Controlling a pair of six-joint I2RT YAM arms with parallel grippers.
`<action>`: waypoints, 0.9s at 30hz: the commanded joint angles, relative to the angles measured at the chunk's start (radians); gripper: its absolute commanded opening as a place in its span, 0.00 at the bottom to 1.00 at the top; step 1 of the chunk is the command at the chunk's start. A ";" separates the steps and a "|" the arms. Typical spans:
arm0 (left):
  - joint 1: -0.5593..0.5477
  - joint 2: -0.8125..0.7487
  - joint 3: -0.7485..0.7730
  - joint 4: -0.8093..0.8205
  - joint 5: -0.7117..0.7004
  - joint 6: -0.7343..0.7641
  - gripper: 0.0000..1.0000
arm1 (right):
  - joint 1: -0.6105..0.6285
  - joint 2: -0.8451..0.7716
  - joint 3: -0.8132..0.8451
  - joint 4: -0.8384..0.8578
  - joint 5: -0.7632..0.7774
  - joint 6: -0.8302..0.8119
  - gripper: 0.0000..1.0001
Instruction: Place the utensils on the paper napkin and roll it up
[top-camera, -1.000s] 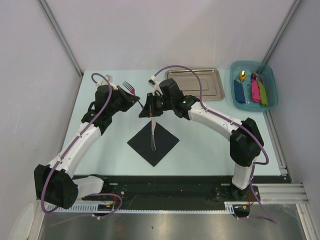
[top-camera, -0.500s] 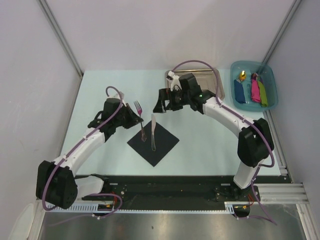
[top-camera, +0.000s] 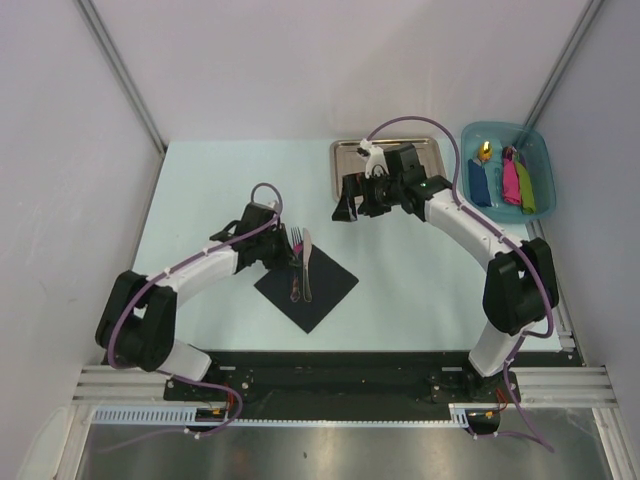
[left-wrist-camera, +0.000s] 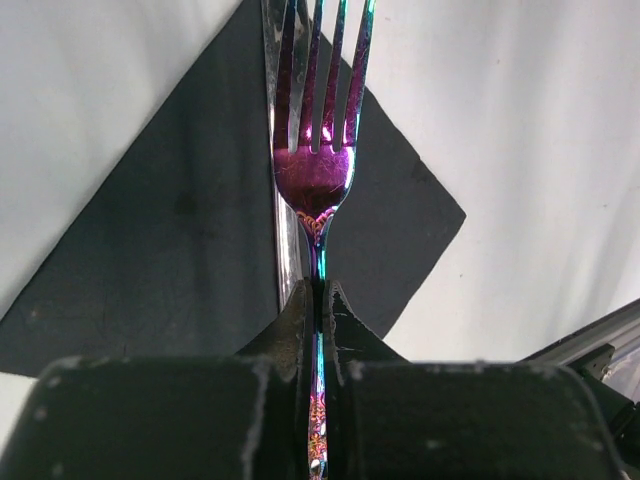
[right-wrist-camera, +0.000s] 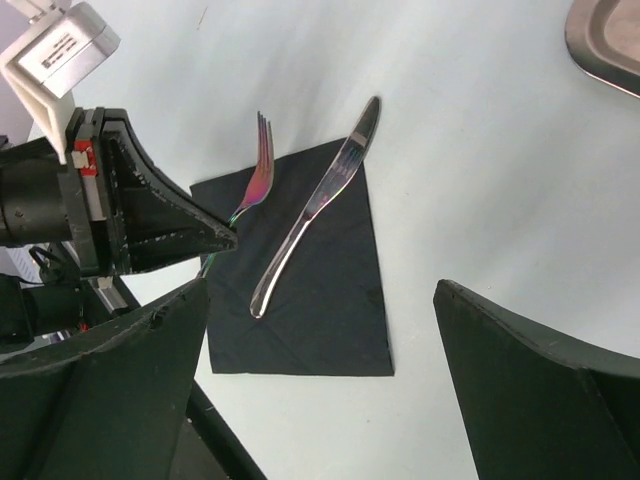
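The black paper napkin (top-camera: 322, 292) lies as a diamond on the table, with a silvery knife (top-camera: 307, 262) resting on it. My left gripper (top-camera: 289, 264) is shut on the handle of the fork (top-camera: 296, 240), which hangs just left of the knife and parallel to it. In the left wrist view the fork (left-wrist-camera: 315, 170) runs out from my gripper (left-wrist-camera: 318, 296) over the napkin (left-wrist-camera: 170, 250), its handle iridescent purple. Whether it touches the paper I cannot tell. My right gripper (top-camera: 350, 203) hovers open and empty, up and to the right of the napkin. Its wrist view shows knife (right-wrist-camera: 318, 200), fork (right-wrist-camera: 257, 182) and napkin (right-wrist-camera: 320, 330).
A shiny steel tray (top-camera: 437, 172) sits at the back behind the right arm, its corner also in the right wrist view (right-wrist-camera: 610, 45). A teal bin (top-camera: 503, 129) with blue, pink and green items stands at the far right.
My left gripper has carried the fork right and down over the napkin, beside the knife. The right gripper let go of the fork, opened, and drew back toward the tray.
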 joint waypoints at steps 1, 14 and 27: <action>-0.009 0.025 0.021 0.091 -0.032 0.025 0.00 | 0.008 -0.052 -0.001 0.018 -0.024 -0.018 1.00; -0.021 0.123 0.021 0.157 -0.056 0.048 0.04 | -0.001 -0.035 -0.003 0.029 -0.047 0.007 1.00; -0.021 0.178 -0.013 0.223 -0.049 0.031 0.06 | -0.007 -0.032 -0.033 0.057 -0.062 0.033 1.00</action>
